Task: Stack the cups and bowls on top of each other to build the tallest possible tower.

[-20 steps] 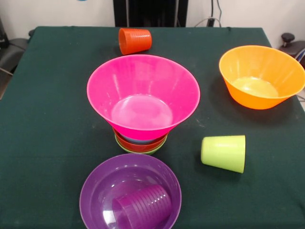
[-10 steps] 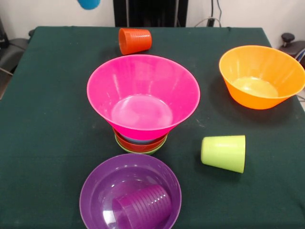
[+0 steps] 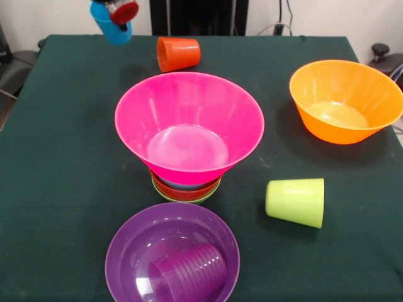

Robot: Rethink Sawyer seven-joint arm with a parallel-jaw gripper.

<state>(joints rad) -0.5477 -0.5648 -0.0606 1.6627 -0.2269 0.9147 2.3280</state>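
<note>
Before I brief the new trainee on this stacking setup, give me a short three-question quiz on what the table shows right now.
1. True or false: the pink bowl sits on a stack of small bowls.
2. Which cup lies inside the purple bowl? A) the orange cup B) the lime green cup C) the purple cup
3. Fill in: the cup held up at the picture's top left, above the table, is ____.

Key
1. True; green and red-orange rims show under the pink bowl.
2. C; it lies on its side in the purple bowl.
3. Blue; the blue cup hangs there with a red gripper part at its mouth.
</note>
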